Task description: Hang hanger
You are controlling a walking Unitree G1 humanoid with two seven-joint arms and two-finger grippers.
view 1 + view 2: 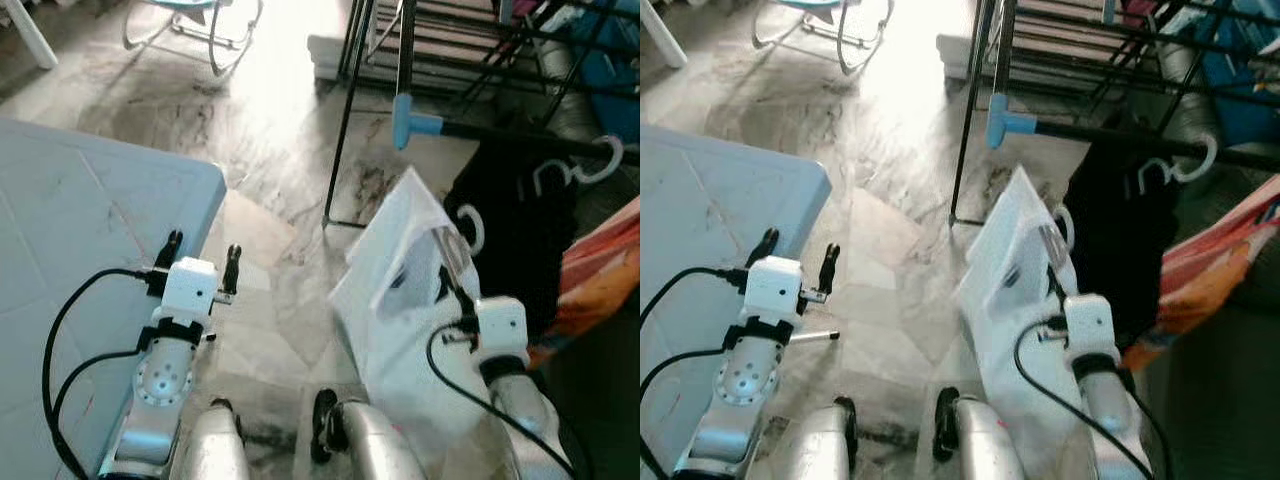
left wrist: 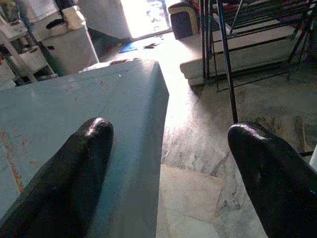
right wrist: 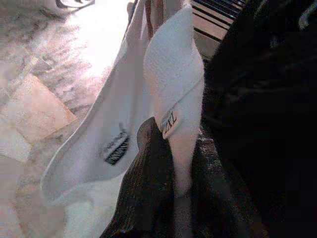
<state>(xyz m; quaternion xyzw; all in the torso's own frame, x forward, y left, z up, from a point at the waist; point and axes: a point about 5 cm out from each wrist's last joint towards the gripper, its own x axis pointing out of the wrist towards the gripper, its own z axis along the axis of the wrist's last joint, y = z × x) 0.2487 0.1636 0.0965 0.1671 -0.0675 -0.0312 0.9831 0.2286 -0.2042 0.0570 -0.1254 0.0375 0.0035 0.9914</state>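
You are standing in front of the black drying rack (image 1: 470, 130), with the pale blue table (image 1: 70, 220) on your left and the marble floor (image 1: 270, 170) between them. A black garment (image 1: 520, 240) already hangs from the rack's rail on a white hanger (image 1: 600, 160), and an orange cloth (image 1: 600, 270) hangs just beside it. Your right gripper (image 1: 455, 262) holds up a white shirt (image 1: 400, 290) on its hanger, whose white hook (image 1: 470, 228) shows near the black garment but is not on the rail yet. In the right wrist view, the two fingers (image 3: 148, 188) are pressed together on the shirt's collar, so the shirt and hanger hang from them. Your left gripper (image 1: 202, 258) waits over the edge of the table with its fingers wide apart and nothing in them. It looks like you are in the carrying step, with the hanging not done. Next, I think you need to lift the hook higher, move it over the rail, and lower it on. Watch out that the hook does not catch on the black garment.
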